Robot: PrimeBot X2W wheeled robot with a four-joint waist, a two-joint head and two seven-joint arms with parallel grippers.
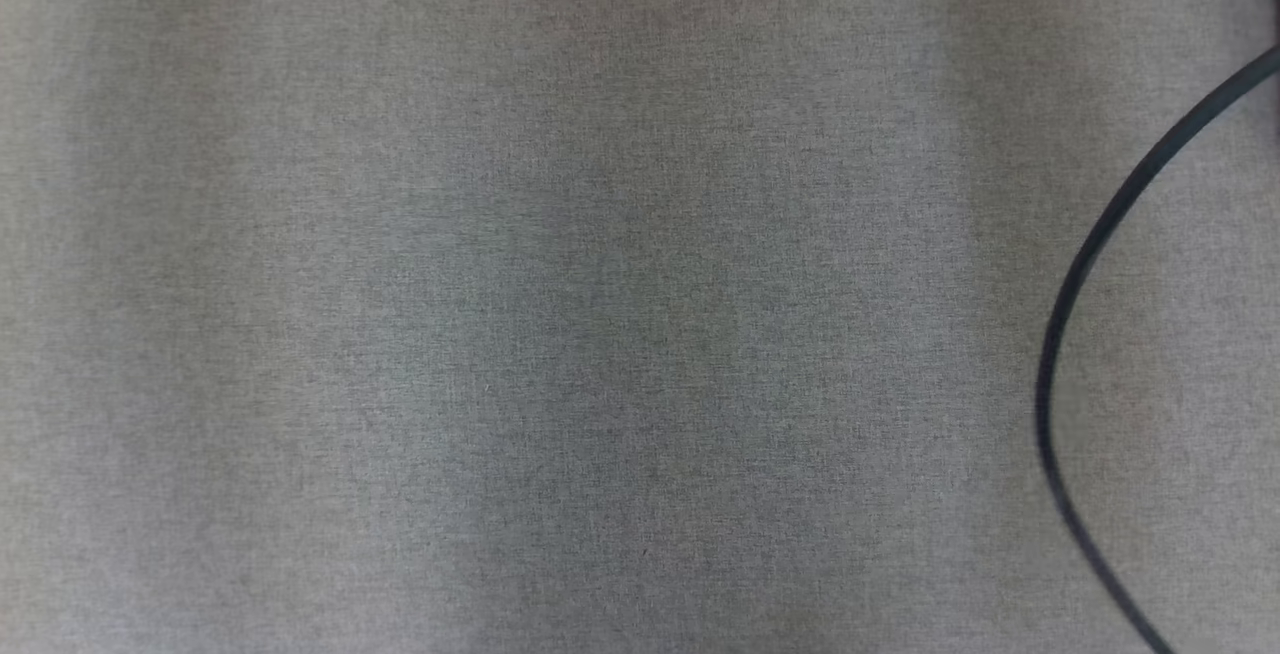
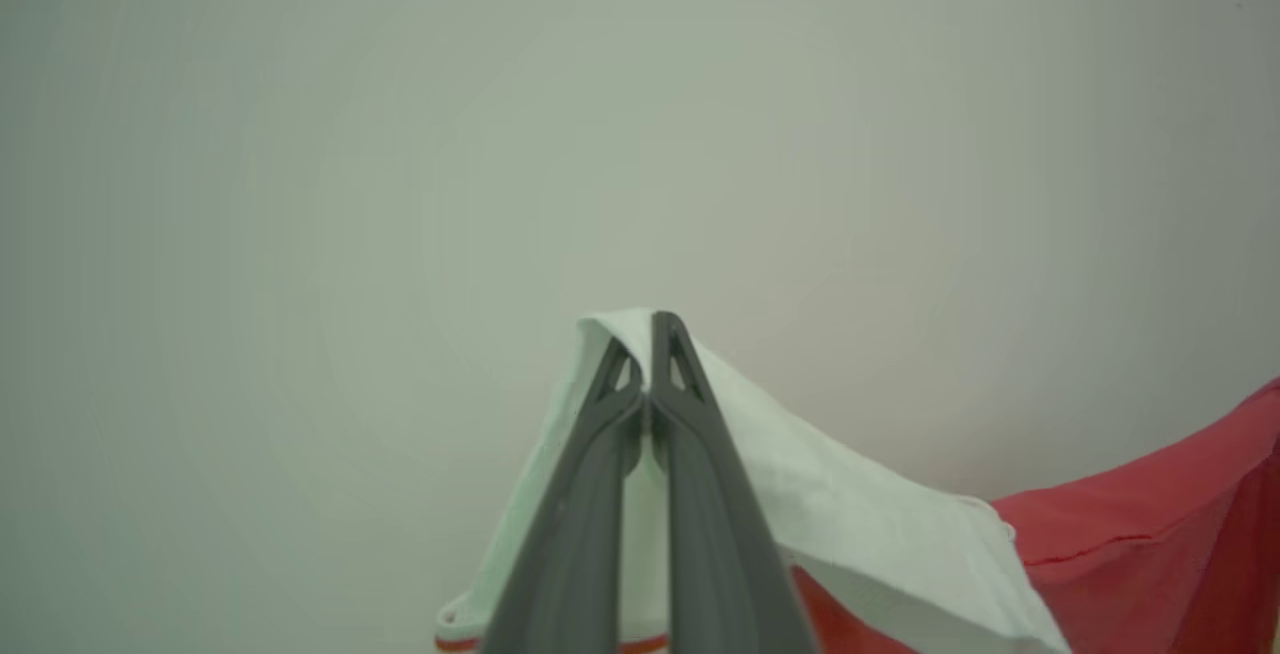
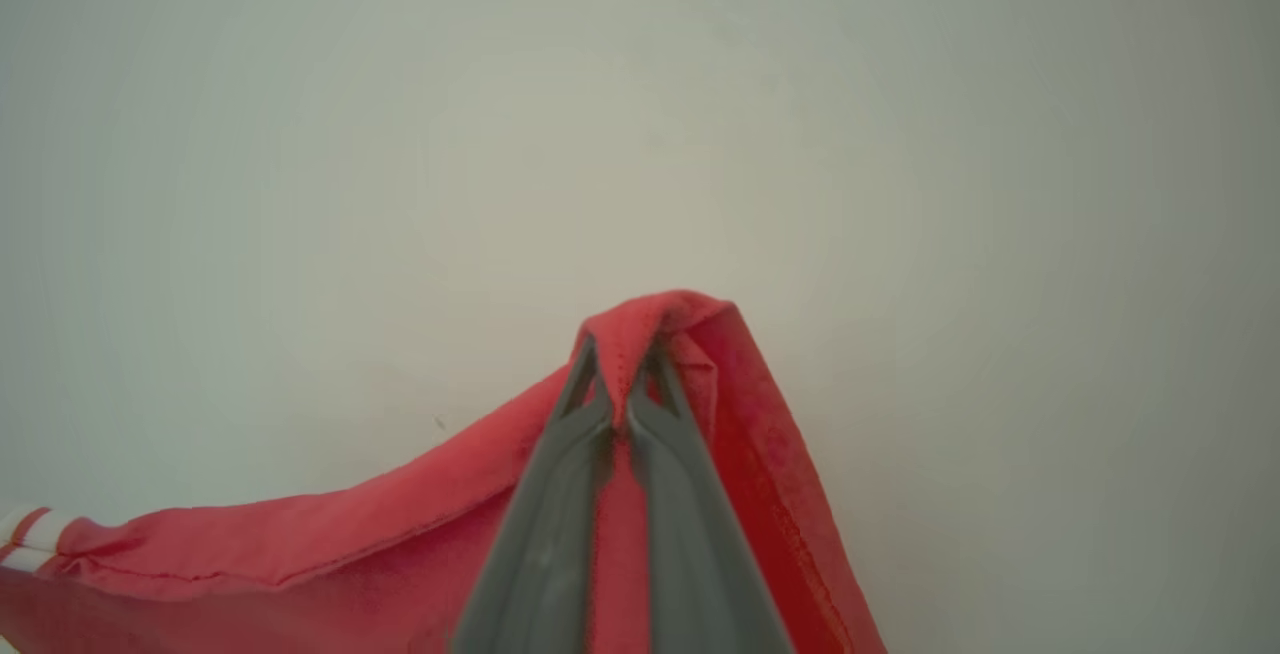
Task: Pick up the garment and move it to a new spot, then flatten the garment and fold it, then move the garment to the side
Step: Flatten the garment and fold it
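The left pincer (image 2: 650, 324) is pinching tightly on a white edge of the garment (image 2: 870, 524), jaws pressed together through the cloth. The right pincer (image 3: 625, 359) is clamping just as tightly on a red fold, and the garment is stretching between the two.

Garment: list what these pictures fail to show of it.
Left wrist view: the garment runs off the bottom and right edges; left tool covers the pinched spot.
Right wrist view: bottom edge cuts it; right tool covers its fold.
Whole shape, kind: cannot tell.
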